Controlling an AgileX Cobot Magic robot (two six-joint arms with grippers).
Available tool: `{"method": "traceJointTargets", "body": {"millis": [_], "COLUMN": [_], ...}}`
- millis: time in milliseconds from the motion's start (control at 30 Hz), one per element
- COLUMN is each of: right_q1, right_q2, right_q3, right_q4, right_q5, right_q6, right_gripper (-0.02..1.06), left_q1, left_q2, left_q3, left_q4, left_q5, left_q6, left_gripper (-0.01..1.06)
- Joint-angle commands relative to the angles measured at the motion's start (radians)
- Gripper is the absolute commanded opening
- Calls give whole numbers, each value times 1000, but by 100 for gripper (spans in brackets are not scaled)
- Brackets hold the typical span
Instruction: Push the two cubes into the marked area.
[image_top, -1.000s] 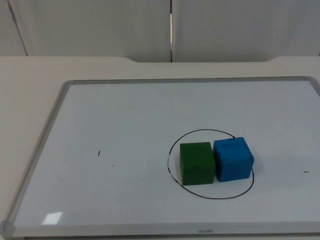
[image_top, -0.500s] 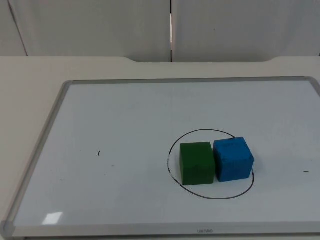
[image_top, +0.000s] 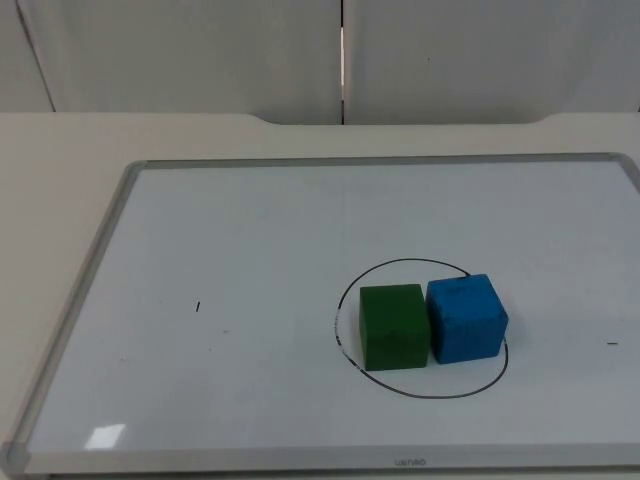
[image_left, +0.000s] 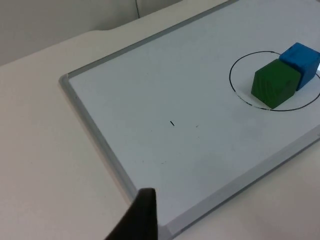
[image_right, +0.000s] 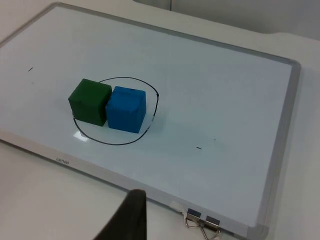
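The left jaws hang above the near left corner of the board, well away from the cubes; a single black fingertip shows, so whether they stand wide or narrow cannot be told. The right jaws hang over the bare bench off the board's near edge, again with one dark fingertip in sight and their width beyond telling. Both arms look to be waiting clear of the work.

Out from them lies the flat white whiteboard with a thin grey metal frame, smooth and glossy, resting on the pale matte bench. A hand-drawn black circle marks the target area on it. The matte green cube sits inside that ring, its near left corner at the line. The blue cube with a rougher, mottled face stands touching the green one's side, and its outer face reaches the ring's line or runs slightly over it. Set side by side like this, the pair fits the circle about as snugly as its width allows, so the task reads as essentially done.

A small binder clip grips the frame near the right jaws.
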Motion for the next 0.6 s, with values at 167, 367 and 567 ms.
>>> {"method": "traceJointTargets", "body": {"millis": [167,367,567], "right_q1": [-2,-2,-2], "right_q2": [-3,-3,-3], "right_q3": [0,0,0], "right_q4": [0,0,0], "right_q5": [2,2,2], "right_q6": [-6,-6,-6], "right_gripper": [105,105,105], "left_q1": [0,0,7], "left_q2": [-4,-4,-4], "left_q3": [5,5,5], "left_q4": [-9,-9,-9], "left_q5": [-3,-3,-3], "left_q6": [2,2,2], "left_gripper": [105,105,105]}}
